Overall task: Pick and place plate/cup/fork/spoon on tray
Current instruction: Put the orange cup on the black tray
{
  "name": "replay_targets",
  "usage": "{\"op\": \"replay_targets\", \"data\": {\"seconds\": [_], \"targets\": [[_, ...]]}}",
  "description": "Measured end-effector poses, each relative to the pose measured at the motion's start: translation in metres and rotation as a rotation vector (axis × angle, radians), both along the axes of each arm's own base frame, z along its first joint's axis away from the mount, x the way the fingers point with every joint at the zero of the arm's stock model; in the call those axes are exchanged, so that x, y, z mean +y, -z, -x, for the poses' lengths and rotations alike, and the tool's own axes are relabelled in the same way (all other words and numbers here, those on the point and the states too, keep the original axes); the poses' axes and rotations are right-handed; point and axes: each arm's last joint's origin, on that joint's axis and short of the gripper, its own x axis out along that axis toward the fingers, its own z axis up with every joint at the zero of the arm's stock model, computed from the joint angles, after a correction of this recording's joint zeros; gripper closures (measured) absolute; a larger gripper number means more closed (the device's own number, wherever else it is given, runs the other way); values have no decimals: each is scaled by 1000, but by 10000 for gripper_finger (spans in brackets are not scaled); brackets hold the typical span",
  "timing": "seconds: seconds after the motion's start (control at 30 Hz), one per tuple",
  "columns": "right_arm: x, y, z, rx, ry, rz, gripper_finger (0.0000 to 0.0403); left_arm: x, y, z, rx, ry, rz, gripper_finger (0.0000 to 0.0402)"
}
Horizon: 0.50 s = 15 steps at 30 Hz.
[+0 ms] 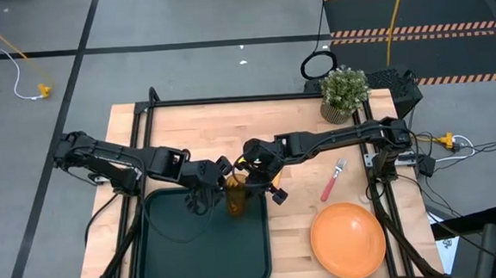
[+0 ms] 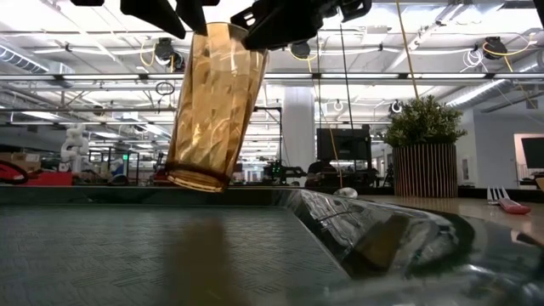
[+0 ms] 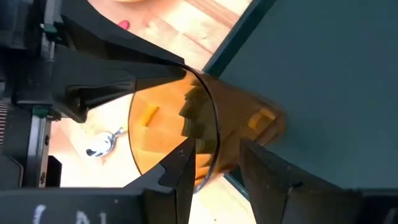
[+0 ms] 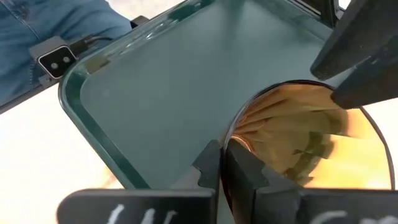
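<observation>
The amber cup (image 1: pixel 235 196) hangs tilted over the far right corner of the dark tray (image 1: pixel 173 247), its base (image 2: pixel 197 177) clear of the tray floor. My right gripper (image 4: pixel 224 163) is shut on the cup's rim. My left gripper (image 3: pixel 217 171) is open, one finger inside the rim and one outside, with a gap between them. The orange plate (image 1: pixel 349 239) and the red-handled fork (image 1: pixel 332 180) lie on the table to the right. The spoon (image 3: pixel 102 144) lies on the wood under the arms, its orange handle seen through the cup. My right gripper pinches the cup's rim (image 4: pixel 229 135), one finger inside the cup and one outside, coming from above. The cup hangs below the fingers, tilted, lifted clear of the tray.
A potted plant (image 1: pixel 344 90) stands at the table's far right corner. The tray's raised rim (image 2: pixel 340 225) runs right below the cup. Both arms crowd the table's middle. A person's blue trouser leg (image 4: pixel 68 18) shows beyond the table's near edge.
</observation>
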Motion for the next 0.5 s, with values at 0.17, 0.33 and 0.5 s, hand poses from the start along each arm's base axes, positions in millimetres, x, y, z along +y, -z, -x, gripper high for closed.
{"op": "replay_targets", "data": {"seconds": [0.17, 0.33, 0.5], "targets": [[0, 0, 0, -2, 1, 0, 398, 1, 1, 2, 19, -15, -37, 282], [0, -2, -1, -3, 80, 33, 398, 3, -6, 9, 2, -39, -26, 282], [13, -4, -5, -55, 177, 141, 398, 4, -12, 14, -21, -62, -9, 282]]}}
